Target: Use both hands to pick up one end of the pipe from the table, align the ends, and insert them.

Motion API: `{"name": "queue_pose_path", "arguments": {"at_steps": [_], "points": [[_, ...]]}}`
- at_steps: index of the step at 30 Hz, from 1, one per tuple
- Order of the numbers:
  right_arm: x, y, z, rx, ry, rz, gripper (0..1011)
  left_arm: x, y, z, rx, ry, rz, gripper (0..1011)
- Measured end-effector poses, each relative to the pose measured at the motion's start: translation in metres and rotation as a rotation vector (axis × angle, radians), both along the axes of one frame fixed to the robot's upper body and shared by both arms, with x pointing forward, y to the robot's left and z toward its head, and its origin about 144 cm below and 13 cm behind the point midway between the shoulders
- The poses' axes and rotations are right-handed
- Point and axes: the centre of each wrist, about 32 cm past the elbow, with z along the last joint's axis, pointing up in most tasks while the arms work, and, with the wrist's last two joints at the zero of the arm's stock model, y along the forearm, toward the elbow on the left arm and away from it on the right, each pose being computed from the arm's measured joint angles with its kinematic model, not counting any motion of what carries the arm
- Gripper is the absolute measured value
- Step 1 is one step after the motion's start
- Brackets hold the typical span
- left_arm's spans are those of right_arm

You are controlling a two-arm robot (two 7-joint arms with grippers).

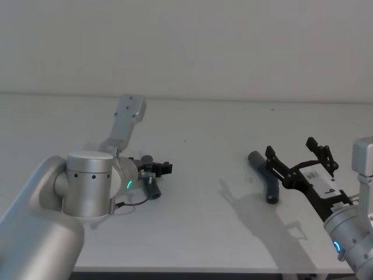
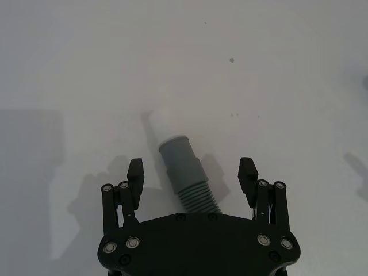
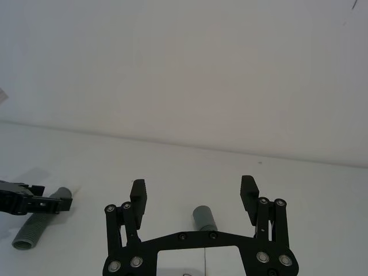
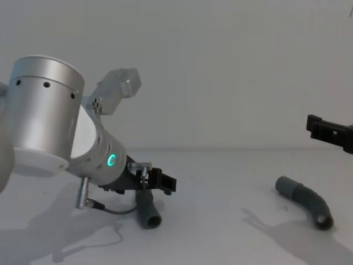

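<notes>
Your left gripper (image 2: pixel 191 171) sits low over the table (image 1: pixel 204 239) on the left side, with its jaws spread wide. Its fingers (image 2: pixel 135 172) straddle the short hose (image 2: pixel 187 175), with a gap on each side and no contact. The short hose lies flat on the table, corrugated end under the gripper body and smooth grey end (image 2: pixel 154 122) pointing away from it. Your right gripper (image 3: pixel 194 191) is on the right side, raised off the table, with its jaws also wide apart and nothing held. The long hose (image 4: pixel 304 199) lies flat on the table below and just ahead of it. In the right wrist view one smooth end shows between the spread fingers, not touching them. The two hoses are well apart, short on the left and long on the right.
</notes>
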Motion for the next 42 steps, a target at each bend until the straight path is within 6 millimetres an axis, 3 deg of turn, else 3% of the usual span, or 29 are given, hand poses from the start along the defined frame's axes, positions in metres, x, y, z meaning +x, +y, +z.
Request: {"name": "queue_pose_path", "arguments": {"at_steps": [20, 33, 38, 42], "points": [[0.000, 0.000, 0.000, 0.000, 0.000, 0.000, 1001, 0.012, -0.009, -0.006, -0.007, 0.030, -0.001, 981], [0.000, 0.000, 0.000, 0.000, 0.000, 0.000, 1001, 0.014, -0.010, -0.009, -0.026, 0.037, -0.014, 646], [0.000, 0.000, 0.000, 0.000, 0.000, 0.000, 1001, 0.015, -0.010, -0.010, -0.029, 0.039, -0.017, 464], [0.000, 0.000, 0.000, 0.000, 0.000, 0.000, 1001, 0.015, -0.010, -0.010, -0.031, 0.039, -0.018, 398]]}}
